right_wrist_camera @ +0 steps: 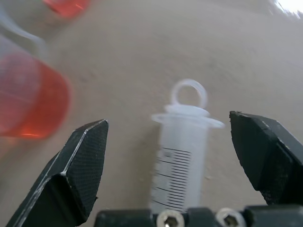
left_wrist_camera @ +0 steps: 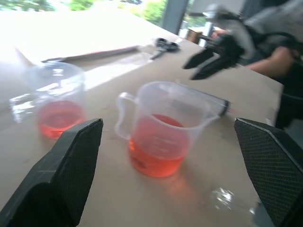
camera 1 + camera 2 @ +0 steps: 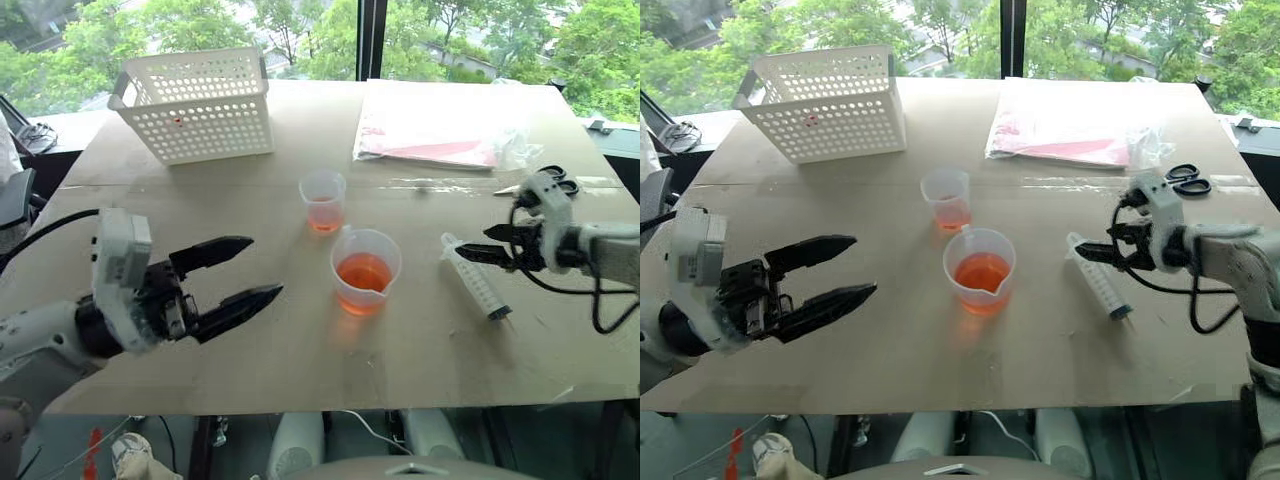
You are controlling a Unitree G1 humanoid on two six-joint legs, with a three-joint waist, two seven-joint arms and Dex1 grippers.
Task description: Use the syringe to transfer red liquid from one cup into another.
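**A:** Where's the syringe (image 3: 478, 277)?

**B:** Flat on the table (image 3: 300, 340), off to the right of the larger spouted cup (image 3: 365, 268) and well clear of it. The plunger looks pushed in, its ring end toward the cups. No gripper holds it.

**A:** And the red liquid (image 3: 363, 272)?

**B:** It sits in the bottom of the spouted cup. The smaller cup (image 3: 323, 200) just behind it has a shallow layer of the same colour, so I'd guess part of the transfer is done, though I can't be sure.

**A:** How should the pick-up go?

**B:** The right gripper (image 1: 170, 156) has its fingers spread wide with the barrel lying between them, seen from the wrist. I'd close across the barrel near the flange, not on the plunger ring, so the plunger can be pulled later. Squeeze gently, since a round, smooth tube can roll or squirt out sideways. Lift straight up and keep clear of the spouted cup, which is light and easy to tip.

**A:** The arm's pose?

**B:** The right arm reaches in from the right edge, gripper angled down toward the cups, just above the syringe's far, ring end.

**A:** The other one?

**B:** The left gripper (image 3: 232, 278) hovers over the near left of the table, roughly level, fingers wide apart and empty, pointing at the cups. Behind them stand a white basket (image 3: 195, 103), a plastic bag (image 3: 440, 125) and scissors (image 3: 1186, 179).
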